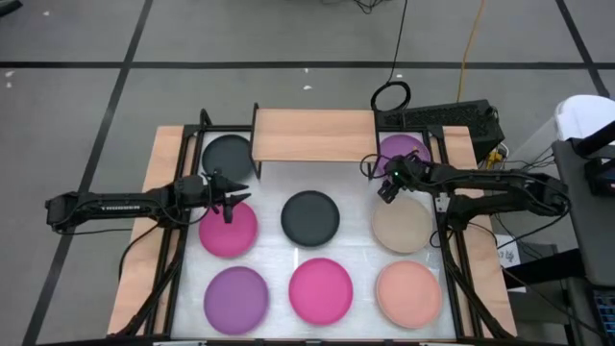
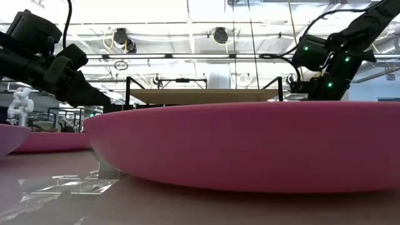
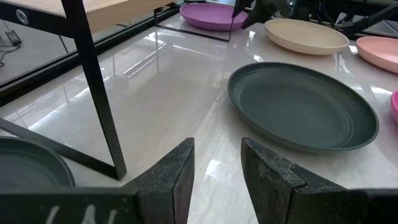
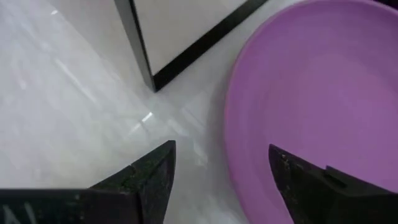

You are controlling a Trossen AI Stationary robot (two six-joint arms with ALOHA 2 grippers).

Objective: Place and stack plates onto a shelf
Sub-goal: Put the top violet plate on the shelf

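The light-wood shelf [image 1: 312,135] stands at the table's far edge on black legs [image 3: 93,81]. Several plates lie flat on the table: dark grey [image 1: 228,154] and purple [image 1: 404,152] beside the shelf, magenta [image 1: 228,229], dark grey [image 1: 309,216] and beige [image 1: 402,223] in the middle row, purple [image 1: 235,298], magenta [image 1: 321,290] and salmon [image 1: 408,293] in the near row. My left gripper [image 1: 231,200] is open above the far rim of the magenta plate, touching nothing. My right gripper [image 4: 221,168] is open, its fingers standing on either side of the purple plate's rim [image 4: 231,149].
The shelf's black legs and floor bar [image 4: 186,59] stand close to both grippers. Black frame rails [image 1: 452,269] run along the table's left and right sides. In the low view the near magenta plate [image 2: 250,144] fills the foreground. Bare white table [image 3: 161,87] lies under the shelf.
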